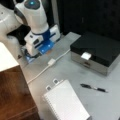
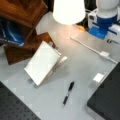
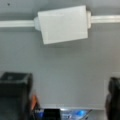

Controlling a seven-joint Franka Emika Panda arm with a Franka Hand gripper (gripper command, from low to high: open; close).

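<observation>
My hand sits low over the desk, at the bottom of the wrist view. Its two dark fingers stand wide apart at the lower left and lower right corners, with bare grey surface between them. It holds nothing.

Nearest to it is a white cable running straight across the top of the wrist view, with a small white box set in its line and slightly tilted. The box is clear of my fingers, a little beyond them.

In a front view the hand is at upper left, white and blue, close to the desk edge. The cable runs diagonally past it, the box near the middle of its length.

Further out, a white notepad with two clips at its top edge lies at bottom centre. A dark pen lies to its right, well apart from it. A black case with a grey side wall stands at upper right, with a small white tag on its near edge.

In a front view a white lampshade fills the top centre, and brown wooden shelving occupies the upper left.
</observation>
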